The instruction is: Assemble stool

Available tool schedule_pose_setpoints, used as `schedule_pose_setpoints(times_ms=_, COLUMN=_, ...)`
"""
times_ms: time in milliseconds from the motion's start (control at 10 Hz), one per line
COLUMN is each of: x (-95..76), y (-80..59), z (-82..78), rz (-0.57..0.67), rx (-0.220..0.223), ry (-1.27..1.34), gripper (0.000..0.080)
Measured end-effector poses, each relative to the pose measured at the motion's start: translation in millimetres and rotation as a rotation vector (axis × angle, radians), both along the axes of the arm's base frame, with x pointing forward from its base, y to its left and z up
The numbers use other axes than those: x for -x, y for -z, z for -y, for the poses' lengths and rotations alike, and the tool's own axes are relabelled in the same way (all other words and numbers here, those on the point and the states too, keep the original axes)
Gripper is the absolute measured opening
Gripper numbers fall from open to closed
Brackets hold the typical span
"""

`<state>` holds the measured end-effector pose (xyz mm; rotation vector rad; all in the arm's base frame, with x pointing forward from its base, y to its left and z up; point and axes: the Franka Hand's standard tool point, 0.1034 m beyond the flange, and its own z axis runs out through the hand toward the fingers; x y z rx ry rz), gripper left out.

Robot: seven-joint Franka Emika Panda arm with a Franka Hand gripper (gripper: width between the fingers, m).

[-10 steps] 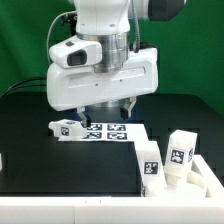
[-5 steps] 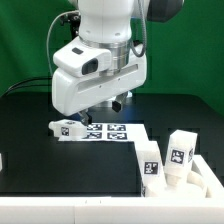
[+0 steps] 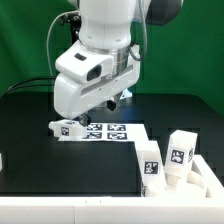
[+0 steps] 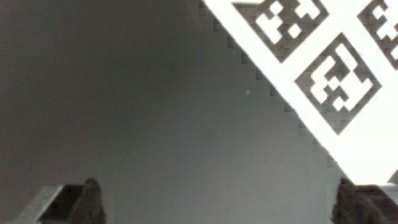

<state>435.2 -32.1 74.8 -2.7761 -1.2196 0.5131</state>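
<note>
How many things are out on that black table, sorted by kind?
Robot arm: 1
Marker board: 1
Loose white leg lying beside the board: 1
White stool parts bunched at the exterior view's right: at least 2, overlapping
Total: at least 5

You were looking at a black table (image 3: 60, 160) that filled most of the exterior view, matte and evenly lit, with no hard shadows. Behind it hung a green backdrop (image 3: 25, 40) that covered the whole rear wall. A white border (image 3: 110, 210) ran along the near edge of the table. The marker board (image 3: 112, 131) lay flat on the black surface near the middle, its black-and-white tags facing up.
</note>
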Motion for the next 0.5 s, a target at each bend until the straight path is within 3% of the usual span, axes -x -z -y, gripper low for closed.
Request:
schedule_pose_setpoints(times_ms=200, x=17.4, y=7.0, z=13.4, rz=0.000, rx=0.056, ry=0.000, gripper=0.0649)
schedule_pose_setpoints(times_ms=300, x=19.2, y=11.1, z=16.3, rz=-0.014, rx=0.062, ry=-0.011, gripper=0.0649)
schedule_pose_setpoints(times_ms=500, x=23.3, y=11.5, z=10.5, rz=-0.109, rx=0.147, ry=-0.010, gripper=0.0649)
